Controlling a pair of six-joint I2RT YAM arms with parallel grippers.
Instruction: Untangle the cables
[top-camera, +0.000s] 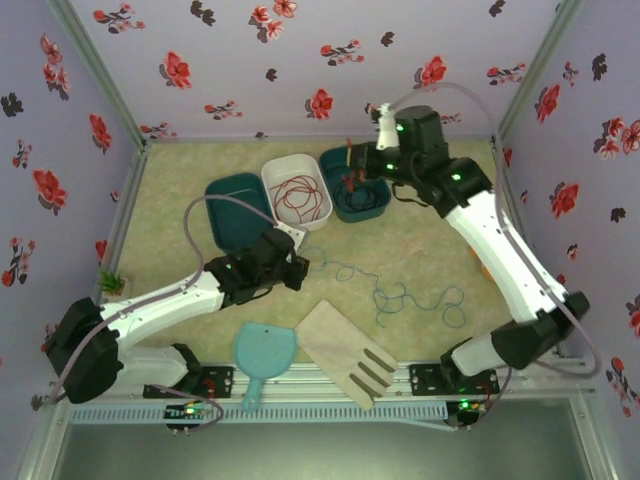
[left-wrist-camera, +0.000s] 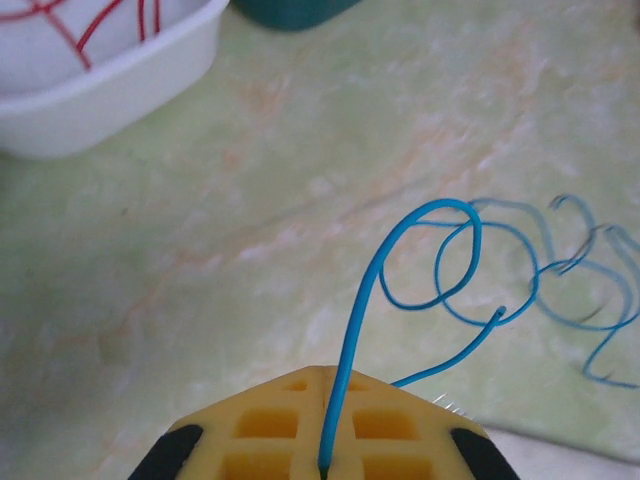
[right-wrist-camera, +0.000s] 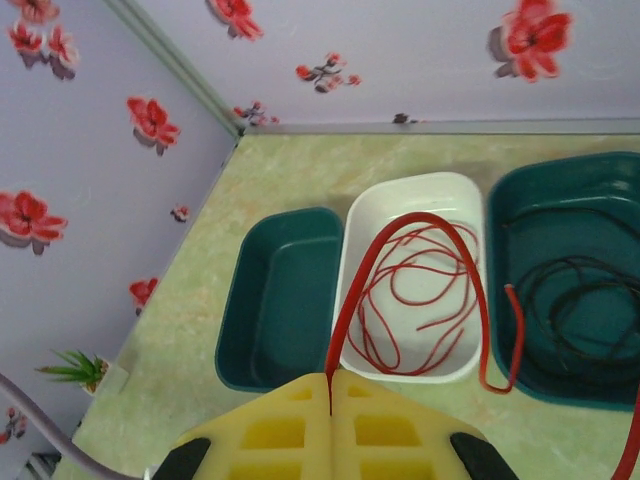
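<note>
1. Yellow waffle-patterned pads of the left gripper (left-wrist-camera: 323, 385) are pressed together, pinching the thin teal-blue wire (left-wrist-camera: 477, 240), which rises from the seam between them and curls away in loops.
2. That gripper sits on the near side of the white rectangular plastic tub (right-wrist-camera: 410, 190). The blue strand's loose coils lie on the marbled green table top (top-camera: 180, 190), nearer than the tub and to its right.
3. The right gripper (right-wrist-camera: 331, 390) is also clamped tight, nipping the thin red wire (right-wrist-camera: 420, 216). The strand arches up from the pads, and other red coils lie inside the white tub.
4. The red wire's free end seems to stand at the white tub's right rim, though the view is too foreshortened to be sure.
5. The thin black wire (right-wrist-camera: 560, 290) lies coiled in the dark teal plastic tub (right-wrist-camera: 600, 180) just right of the white one.
6. A second dark teal tub (right-wrist-camera: 280, 300) stands just beside the white tub's left wall.
</note>
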